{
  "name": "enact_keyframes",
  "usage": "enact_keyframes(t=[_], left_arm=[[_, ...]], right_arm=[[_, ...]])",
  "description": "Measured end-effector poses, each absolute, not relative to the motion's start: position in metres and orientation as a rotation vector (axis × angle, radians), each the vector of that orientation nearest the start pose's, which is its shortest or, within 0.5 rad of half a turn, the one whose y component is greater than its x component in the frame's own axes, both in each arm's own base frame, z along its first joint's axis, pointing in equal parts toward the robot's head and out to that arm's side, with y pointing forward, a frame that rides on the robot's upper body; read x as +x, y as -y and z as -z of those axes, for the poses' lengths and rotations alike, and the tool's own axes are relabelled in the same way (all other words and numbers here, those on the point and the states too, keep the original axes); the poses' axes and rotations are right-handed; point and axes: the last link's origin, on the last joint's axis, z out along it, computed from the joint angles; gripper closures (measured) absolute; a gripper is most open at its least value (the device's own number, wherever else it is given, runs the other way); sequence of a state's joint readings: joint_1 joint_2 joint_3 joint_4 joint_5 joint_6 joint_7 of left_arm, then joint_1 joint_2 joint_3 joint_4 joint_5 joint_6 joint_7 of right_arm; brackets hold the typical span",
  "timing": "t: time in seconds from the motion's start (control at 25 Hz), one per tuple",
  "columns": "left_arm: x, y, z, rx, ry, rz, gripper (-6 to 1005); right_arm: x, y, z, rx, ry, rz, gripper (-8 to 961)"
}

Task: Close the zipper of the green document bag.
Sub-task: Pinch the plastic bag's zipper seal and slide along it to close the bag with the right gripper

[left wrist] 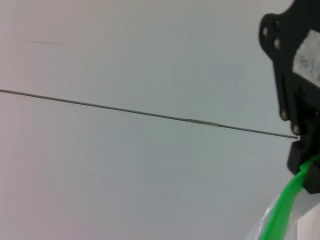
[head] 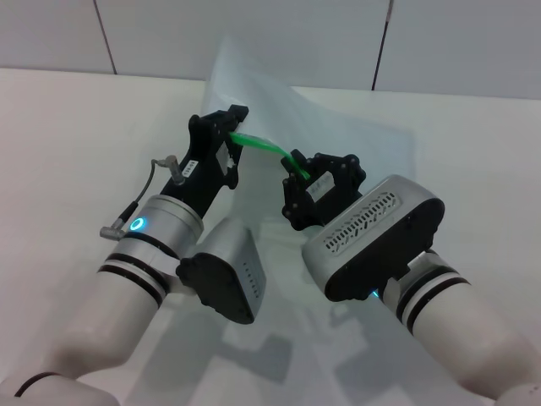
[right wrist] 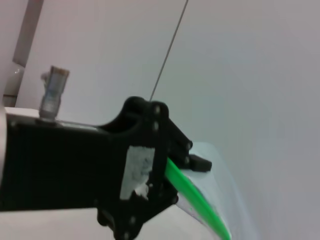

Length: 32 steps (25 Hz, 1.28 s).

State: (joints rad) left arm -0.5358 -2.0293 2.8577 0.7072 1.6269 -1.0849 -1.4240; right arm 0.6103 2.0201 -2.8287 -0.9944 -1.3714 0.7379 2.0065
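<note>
Pulling the zipper shut calls for a taut strip, so the two grips should draw apart along one line, not upward. Nearest, right of centre in the head view, the right gripper [head: 297, 166] is pinched on the lower end of the zipper [head: 262, 145]; whether it holds the slider itself cannot be told. Farther back, upper left of centre, the left gripper [head: 233, 125] is clamped on the strip's other end, as the right wrist view confirms. Between them the green strip sags slightly. Behind and below both, the green document bag [head: 355, 144] hangs lifted off the table [head: 76, 127], its sheet rising toward the wall.
</note>
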Motion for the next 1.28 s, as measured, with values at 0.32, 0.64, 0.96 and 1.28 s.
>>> enact_keyframes(t=[0.32, 0.64, 0.96, 1.28], left_arm=[[-0.214, -0.328, 0.091, -1.641, -0.710, -0.193, 945], [-0.213, -0.328, 0.091, -1.643, -0.704, -0.187, 945], [-0.212, -0.328, 0.092, -1.650, -0.695, -0.163, 945], [-0.212, -0.327, 0.092, -1.651, -0.696, -0.163, 945]], right_arm=[[0.163, -0.317, 0.144, -2.111, -0.178, -0.337, 874], [0.169, -0.319, 0.142, -2.101, -0.185, -0.318, 874], [0.176, -0.320, 0.140, -2.091, -0.191, -0.298, 874], [0.184, -0.322, 0.139, -2.079, -0.200, -0.276, 874]])
